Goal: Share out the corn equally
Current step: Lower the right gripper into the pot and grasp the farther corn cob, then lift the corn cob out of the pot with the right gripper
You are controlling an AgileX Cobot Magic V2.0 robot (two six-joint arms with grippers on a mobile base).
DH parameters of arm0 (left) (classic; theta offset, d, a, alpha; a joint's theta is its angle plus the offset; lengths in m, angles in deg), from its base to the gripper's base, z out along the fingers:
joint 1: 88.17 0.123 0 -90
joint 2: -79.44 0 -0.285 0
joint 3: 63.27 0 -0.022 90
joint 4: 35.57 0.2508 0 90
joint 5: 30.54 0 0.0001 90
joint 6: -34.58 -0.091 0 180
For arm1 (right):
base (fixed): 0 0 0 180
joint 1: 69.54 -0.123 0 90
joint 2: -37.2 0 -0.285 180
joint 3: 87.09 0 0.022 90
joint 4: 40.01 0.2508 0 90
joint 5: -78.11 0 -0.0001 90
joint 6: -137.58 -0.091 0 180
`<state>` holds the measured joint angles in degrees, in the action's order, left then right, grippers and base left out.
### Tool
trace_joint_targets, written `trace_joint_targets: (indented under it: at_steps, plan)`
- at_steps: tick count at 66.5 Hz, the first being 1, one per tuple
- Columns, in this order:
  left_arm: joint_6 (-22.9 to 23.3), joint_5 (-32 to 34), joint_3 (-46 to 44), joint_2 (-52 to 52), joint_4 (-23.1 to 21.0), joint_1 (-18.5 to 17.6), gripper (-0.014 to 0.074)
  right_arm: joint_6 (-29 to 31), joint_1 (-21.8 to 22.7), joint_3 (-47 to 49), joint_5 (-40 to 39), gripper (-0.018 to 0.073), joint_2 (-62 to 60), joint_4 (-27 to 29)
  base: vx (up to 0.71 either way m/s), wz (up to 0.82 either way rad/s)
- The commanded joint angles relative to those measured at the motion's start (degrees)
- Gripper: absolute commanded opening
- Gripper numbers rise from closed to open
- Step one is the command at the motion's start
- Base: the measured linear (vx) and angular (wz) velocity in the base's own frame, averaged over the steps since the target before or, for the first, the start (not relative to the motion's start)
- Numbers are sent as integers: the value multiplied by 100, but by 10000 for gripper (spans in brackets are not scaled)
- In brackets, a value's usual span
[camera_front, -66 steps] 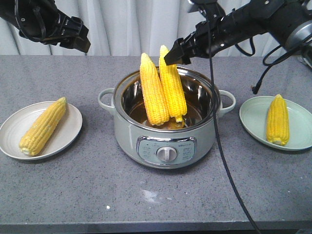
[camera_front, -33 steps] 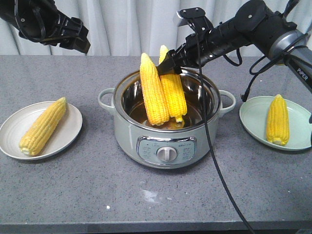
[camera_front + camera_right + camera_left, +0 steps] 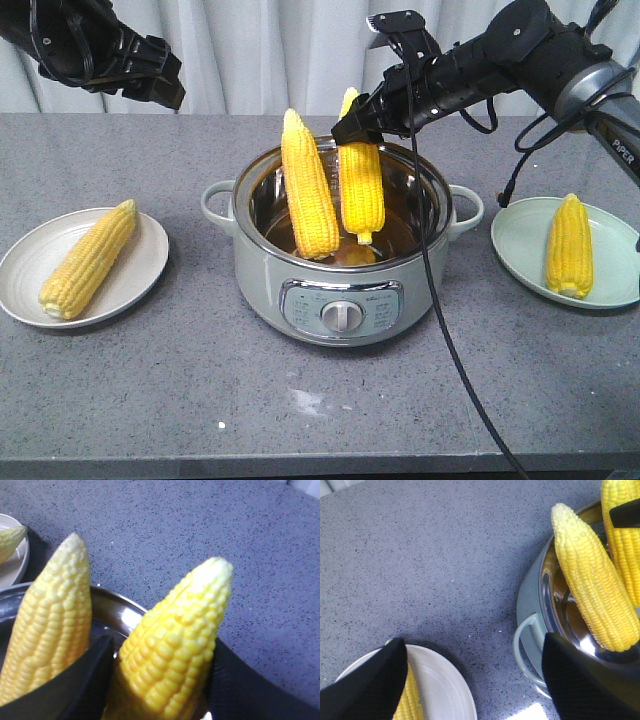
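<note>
Squarely pinched near its pointed top by the right claw [image 3: 352, 122], one corn cob [image 3: 362, 190] hangs upright inside the pot [image 3: 260, 280], its lower end below the rim. A second cob [image 3: 308, 195] leans just beside it, toward the pot's left side, with its tip well above the rim. A third cob [image 3: 88, 258] lies on a white plate [image 3: 140, 272] left of the pot, and a fourth cob [image 3: 570, 245] lies on a pale green plate [image 3: 515, 240] to its right. The left claw [image 3: 160, 80], spread and empty, hovers above and left of the pot, over the grey table [image 3: 300, 410].
</note>
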<state>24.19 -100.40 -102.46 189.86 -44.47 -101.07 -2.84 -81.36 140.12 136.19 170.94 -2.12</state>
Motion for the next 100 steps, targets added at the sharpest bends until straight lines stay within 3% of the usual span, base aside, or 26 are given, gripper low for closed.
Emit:
trace_joint_targets:
  at_steps: [1, 12, 39, 57, 75, 81, 100]
  plan:
    - [-22, 273, -175, -290, -78, -17, 544, 49, 11, 154, -131, 157, -361, 252, 0, 0]
    - [-22, 273, -175, -290, -78, -17, 544, 49, 11, 154, -127, 102, -395, 330, 0, 0]
    - [-22, 273, -175, -290, -78, -17, 544, -4, 16, 154, -95, 104, -1125, 57, 0, 0]
    - [-22, 273, -175, -290, -78, -17, 544, -964, 29, 154, 362, 112, -2100, -1331, 0, 0]
    - [-19, 273, -175, -290, -83, -17, 544, -1565, 44, 133, 1007, 118, -2984, -2239, 0, 0]
    - [-19, 273, -175, -290, -83, -17, 544, -1716, 268, 133, 1218, 120, -3151, -2250, 0, 0]
    - [-19, 290, -175, -319, -95, -17, 544, -1942, 1584, -141, 1580, 127, -3613, -1879, 0, 0]
